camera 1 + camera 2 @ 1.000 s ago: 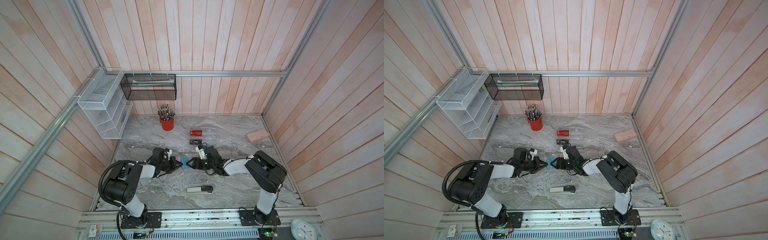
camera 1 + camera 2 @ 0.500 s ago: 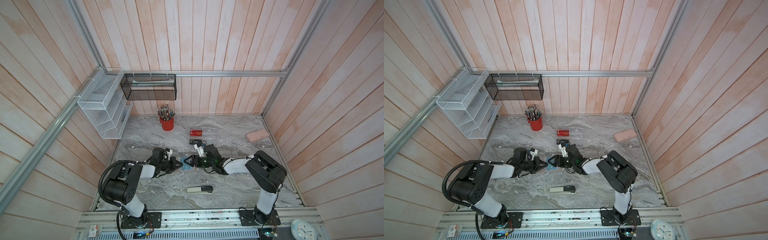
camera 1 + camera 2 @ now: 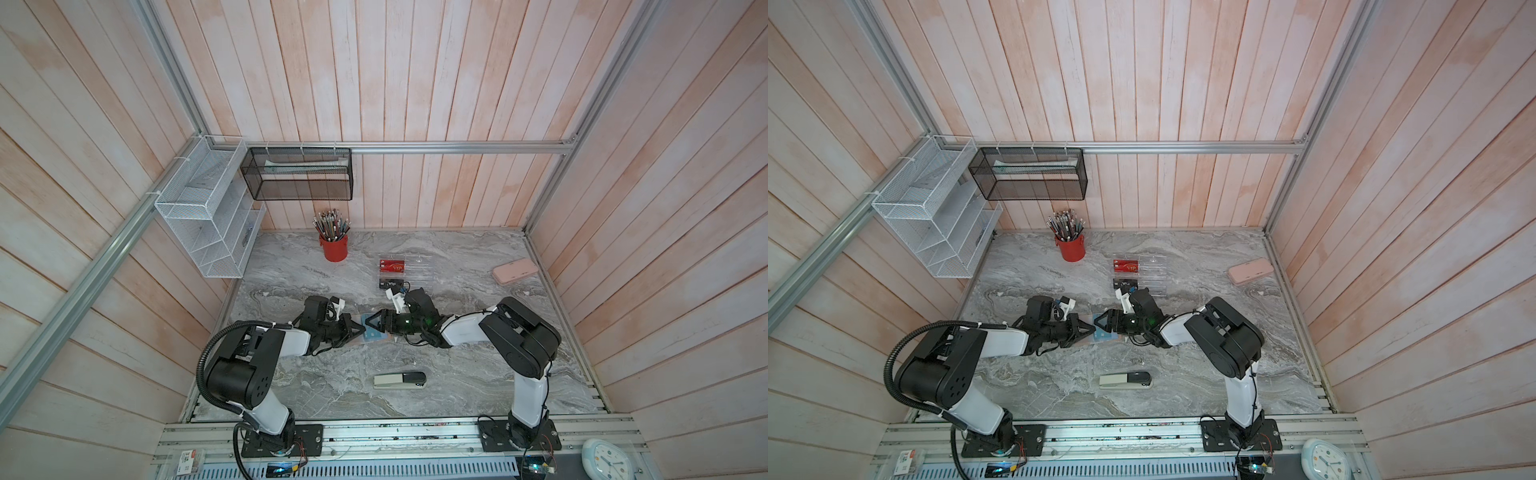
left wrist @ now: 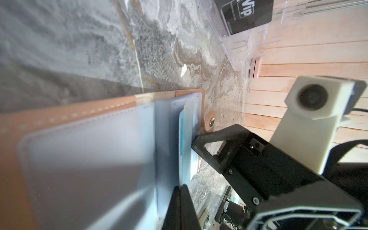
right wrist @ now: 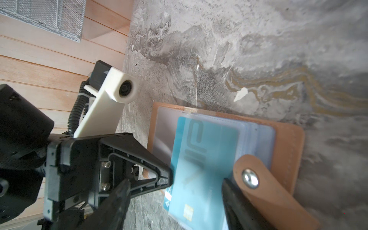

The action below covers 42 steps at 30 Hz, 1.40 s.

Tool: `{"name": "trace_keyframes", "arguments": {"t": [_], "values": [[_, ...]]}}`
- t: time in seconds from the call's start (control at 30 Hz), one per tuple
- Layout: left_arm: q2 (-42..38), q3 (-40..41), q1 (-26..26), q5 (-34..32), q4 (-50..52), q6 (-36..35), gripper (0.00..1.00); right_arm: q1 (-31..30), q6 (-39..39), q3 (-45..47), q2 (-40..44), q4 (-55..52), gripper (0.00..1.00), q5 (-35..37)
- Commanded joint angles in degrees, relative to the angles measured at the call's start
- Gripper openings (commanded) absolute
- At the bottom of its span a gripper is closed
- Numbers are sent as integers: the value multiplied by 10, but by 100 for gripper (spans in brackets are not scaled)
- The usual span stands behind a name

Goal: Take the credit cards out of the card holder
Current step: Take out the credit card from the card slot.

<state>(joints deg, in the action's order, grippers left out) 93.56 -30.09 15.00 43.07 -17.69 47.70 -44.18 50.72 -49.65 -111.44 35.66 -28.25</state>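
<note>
Stitched tan card holder (image 5: 286, 143); glossy teal card (image 5: 209, 159) seemingly protrudes

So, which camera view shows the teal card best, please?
The right wrist view: the teal card is close and face-on, lettering and chip visible. The left wrist view shows it nearly edge-on; both top views, only a tiny patch.

Pale pinkish wooden planks line the walls (image 3: 374, 83) on three sides, the boards upright at the back and slanting along the sides. An aluminium rail (image 3: 457, 146) crosses the back wall and meets angled corner posts. Two organisers hang near the far left corner — a white wire rack (image 3: 199, 216) and a black mesh basket (image 3: 299, 174). The tabletop (image 3: 457, 374) is grey and marble-patterned, with tan veins. The light is soft and even — shadows are faint. A white clock (image 3: 606, 457) lies at the near right edge.
</note>
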Motion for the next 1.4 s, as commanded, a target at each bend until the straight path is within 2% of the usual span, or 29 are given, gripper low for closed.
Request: {"name": "trace_keyframes", "arguments": {"t": [0.0,0.93,1.37], "values": [[-12,7,-5,4,6,-17,0,3,9,6,-21,-3,74,0],[-13,6,-27,29,30,-53,0,6,16,-6,-48,-60,73,17],[-29,5,-58,41,59,-76,0,8,20,2,-47,-59,73,20]]}}
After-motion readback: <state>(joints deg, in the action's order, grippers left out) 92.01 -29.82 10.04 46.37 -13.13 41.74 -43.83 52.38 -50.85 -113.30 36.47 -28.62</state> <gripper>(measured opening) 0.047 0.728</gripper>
